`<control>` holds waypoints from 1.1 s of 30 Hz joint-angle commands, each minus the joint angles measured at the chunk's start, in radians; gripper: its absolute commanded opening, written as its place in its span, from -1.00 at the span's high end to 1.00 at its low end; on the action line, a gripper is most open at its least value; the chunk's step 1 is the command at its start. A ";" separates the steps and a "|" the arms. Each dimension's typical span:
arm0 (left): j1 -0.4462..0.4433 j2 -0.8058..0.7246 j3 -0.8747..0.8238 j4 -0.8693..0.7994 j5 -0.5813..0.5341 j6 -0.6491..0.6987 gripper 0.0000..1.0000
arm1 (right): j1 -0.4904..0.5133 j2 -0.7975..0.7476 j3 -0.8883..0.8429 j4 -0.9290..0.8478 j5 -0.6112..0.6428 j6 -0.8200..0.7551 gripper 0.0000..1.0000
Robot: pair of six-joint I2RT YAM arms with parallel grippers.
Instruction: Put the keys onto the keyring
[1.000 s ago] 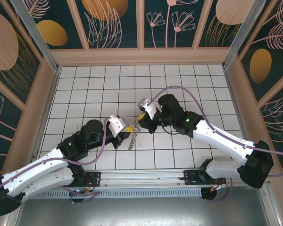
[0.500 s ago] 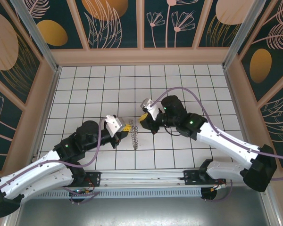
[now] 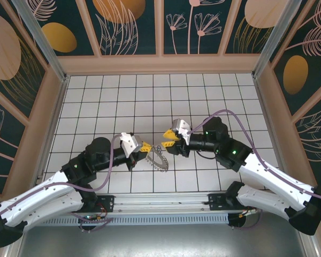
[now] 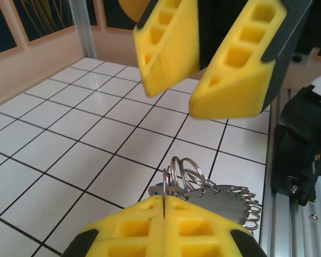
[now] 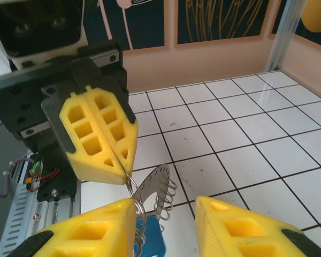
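Looking down on a white tiled surface [image 3: 96, 91], boxed in by dark panels [image 3: 219, 24] printed with leaves and flowers. Reaching in from the near left corner, the left arm [image 3: 53, 193], white and black, bent toward the middle tiles. Angling in from the near right, the right arm [image 3: 267, 171], of the same build. Meeting nearly tip to tip over the centre, the left gripper [image 3: 145, 145] and the right gripper [image 3: 167, 140], close but not touching, each with yellow pads [image 5: 96, 136]. Left jaws pressed flat together, seam closed, pinching one of the wire loops [image 4: 184, 168] on the rim of the keyring [image 3: 158, 159]. Right jaws parted, a clear gap between the pads, clamping nothing; one pad just beside the loops. Hanging from the left jaws, the keyring: a flat grey ring fringed with loops, tilted on edge, between the two grippers and slightly nearer the arm bases. Cannot tell whether its lower rim touches the tiles. Just below the ring in the right wrist view, a small blue patch, apparently the head of the key [image 5: 150, 243]; blade hidden, and no telling whether threaded on a loop or lying loose.
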 commanded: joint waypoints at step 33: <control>-0.006 -0.021 -0.007 0.092 0.062 0.017 1.00 | -0.013 0.140 0.009 0.110 -0.238 -0.046 0.42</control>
